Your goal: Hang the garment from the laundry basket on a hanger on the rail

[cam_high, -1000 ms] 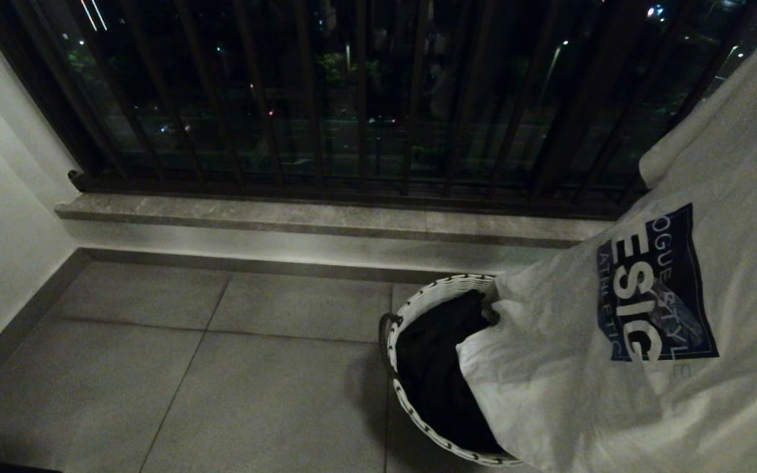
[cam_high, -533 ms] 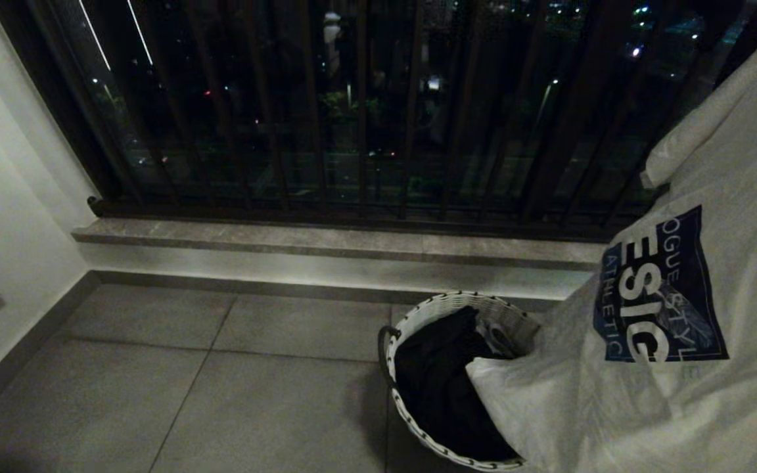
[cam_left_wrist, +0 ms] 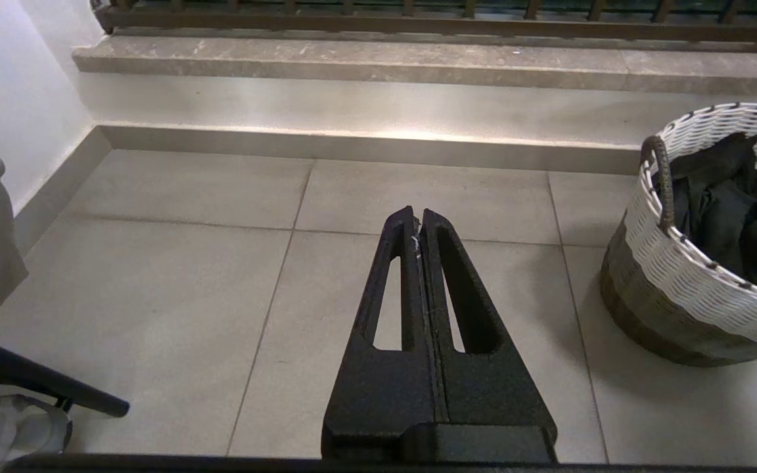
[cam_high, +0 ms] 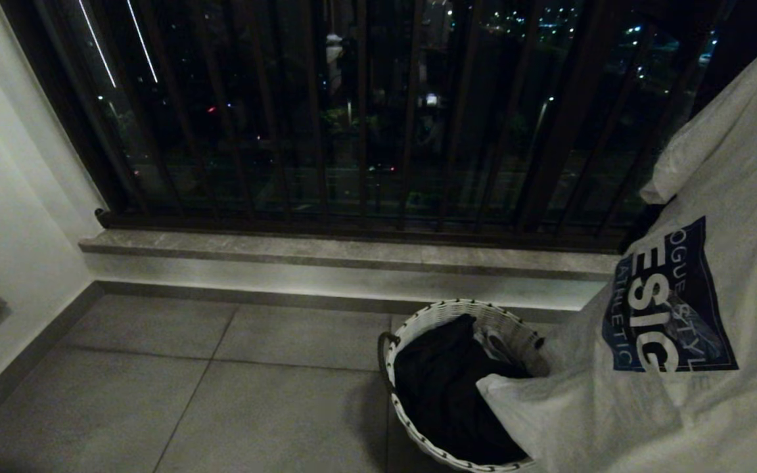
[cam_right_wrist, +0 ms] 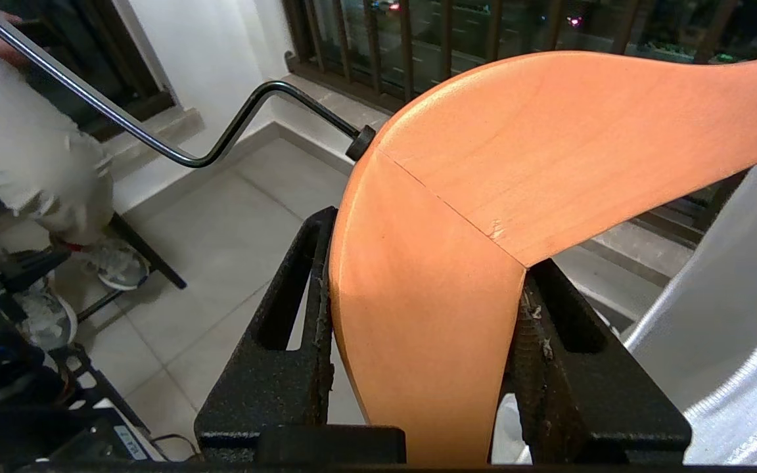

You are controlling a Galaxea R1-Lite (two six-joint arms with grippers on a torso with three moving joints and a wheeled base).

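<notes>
A white garment (cam_high: 681,407) with a blue printed square hangs at the right of the head view, its lower corner drooping over the laundry basket (cam_high: 444,312). The basket is white woven with a black loop handle and holds dark clothes (cam_high: 444,387). It stands on the tiled floor below the window sill. My right gripper (cam_right_wrist: 428,243) is shut on the middle of an orange wooden hanger (cam_right_wrist: 523,144), whose metal hook (cam_right_wrist: 221,144) runs away from it. White fabric (cam_right_wrist: 733,315) lies beside that gripper. My left gripper (cam_left_wrist: 416,220) is shut, empty, well above the floor, the basket (cam_left_wrist: 681,263) to its side. The rail is out of view.
A dark barred window (cam_high: 365,112) and a stone sill (cam_high: 352,249) close the far side. A white wall (cam_high: 4,217) bounds the left. A person's leg in light trousers (cam_right_wrist: 23,151) and shoes (cam_right_wrist: 112,263) stand by dark stand legs (cam_right_wrist: 148,253).
The head camera has tilted, so the whole scene slid down in the picture. The garment still hangs over the basket's right rim.
</notes>
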